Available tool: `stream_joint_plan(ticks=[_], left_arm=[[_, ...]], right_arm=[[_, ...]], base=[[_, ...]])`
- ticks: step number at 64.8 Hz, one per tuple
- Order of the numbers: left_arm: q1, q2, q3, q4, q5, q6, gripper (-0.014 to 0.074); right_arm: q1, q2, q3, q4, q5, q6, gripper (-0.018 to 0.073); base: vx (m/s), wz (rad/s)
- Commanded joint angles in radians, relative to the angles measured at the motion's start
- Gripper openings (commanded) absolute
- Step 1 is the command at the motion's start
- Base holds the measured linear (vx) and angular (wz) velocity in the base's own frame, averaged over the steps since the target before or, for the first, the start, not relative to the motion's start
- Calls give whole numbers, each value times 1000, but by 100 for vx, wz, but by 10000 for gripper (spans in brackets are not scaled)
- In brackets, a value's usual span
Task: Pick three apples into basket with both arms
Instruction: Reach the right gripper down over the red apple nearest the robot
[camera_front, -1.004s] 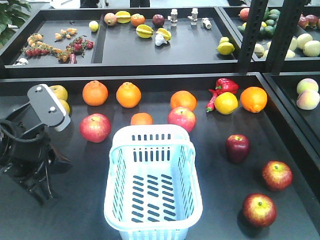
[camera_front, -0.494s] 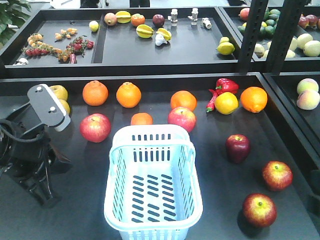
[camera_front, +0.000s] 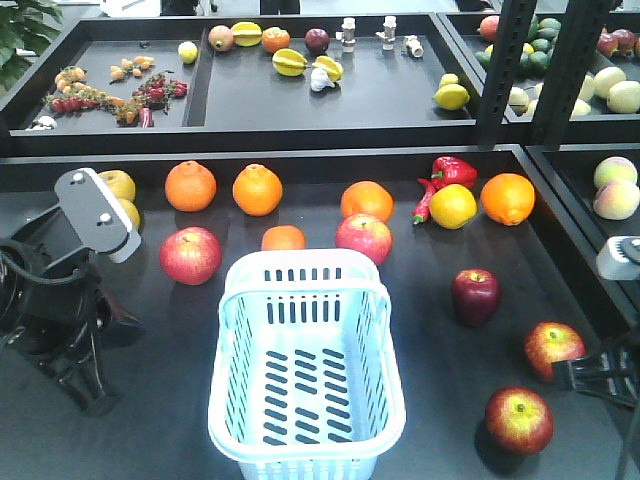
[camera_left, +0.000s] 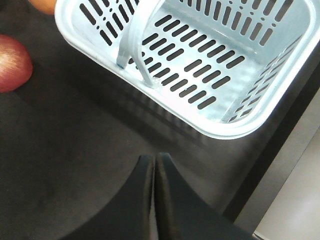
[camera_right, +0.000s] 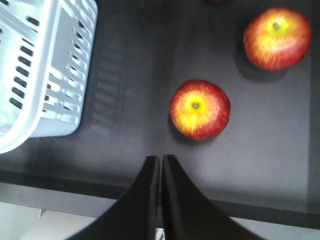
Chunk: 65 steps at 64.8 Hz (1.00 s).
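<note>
— Blue-white slotted plastic rectangular basket (camera_front: 305, 282): location?
— Centre front of the black table (camera_front: 180, 430), handles folded down. The right wrist view crops it to one corner.
— Apples?
— Five on the table: one left of the basket, one just behind it, and three to its right:
 - Dark maroon apple (camera_front: 475, 296): farthest back.
 - Deep red, yellow-patched apple (camera_front: 519, 420): nearest the front edge.
 - Second deep red apple (camera_front: 548, 345): between the two, partly covered in the front view by the right gripper (camera_front: 562, 373).
— Grippers?
— Left gripper (camera_left: 154, 160): fingers pressed together, above bare table left of the basket.
— Right gripper: fingers pressed together, near the front apple but apart from it. Its arm is mostly out of frame.
</note>
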Motion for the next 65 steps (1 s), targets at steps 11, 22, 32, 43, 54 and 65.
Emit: stream_joint_plan(ticks=[11, 22, 32, 43, 54, 65], left_arm=[[0, -26, -22, -25, -43, 1, -6], [0, -26, -22, -25, -43, 1, -6], [0, -26, -22, -25, -44, 1, -6], [0, -26, -22, -25, -44, 1, -6], [0, -26, -22, -25, -44, 1, -6], [0, -26, -22, -25, -44, 1, -6]], right_arm=[[-1, 90, -32, -1, -49, -14, 65], [-1, 130, -32, -39, -48, -20, 207], [-1, 140, -32, -54, -57, -26, 404], [-1, 141, -32, -68, -94, -36, 595], [-1, 161, -40, -71, -112, 15, 665], [0, 283, -117, -68, -34, 20, 656]], base=[[0, 0], [0, 0], [0, 0], [0, 0], [0, 0], [0, 0]])
